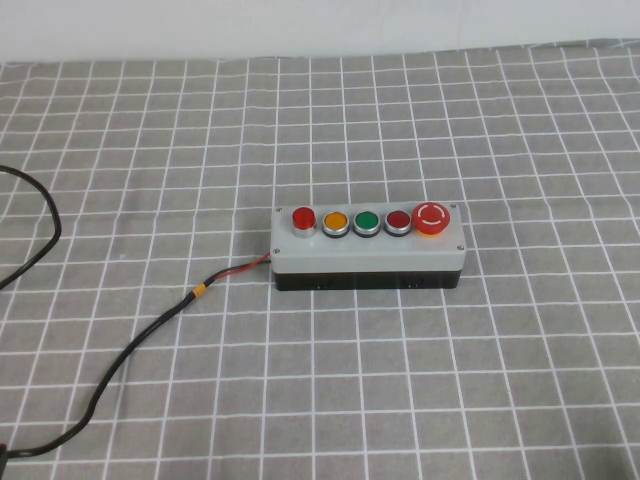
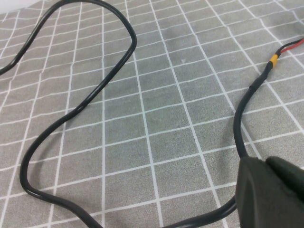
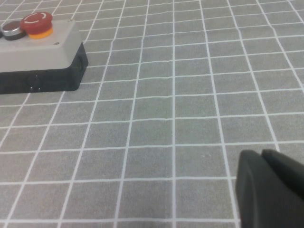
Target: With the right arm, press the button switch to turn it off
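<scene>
Right tool [image 3: 273, 190], left tool [image 2: 270, 192] over grey checked cloth [image 1: 480, 380].

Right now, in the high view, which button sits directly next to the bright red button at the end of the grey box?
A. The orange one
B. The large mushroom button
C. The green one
A: the orange button sits beside the bright red button switch; neither end effector is in that view.
</scene>
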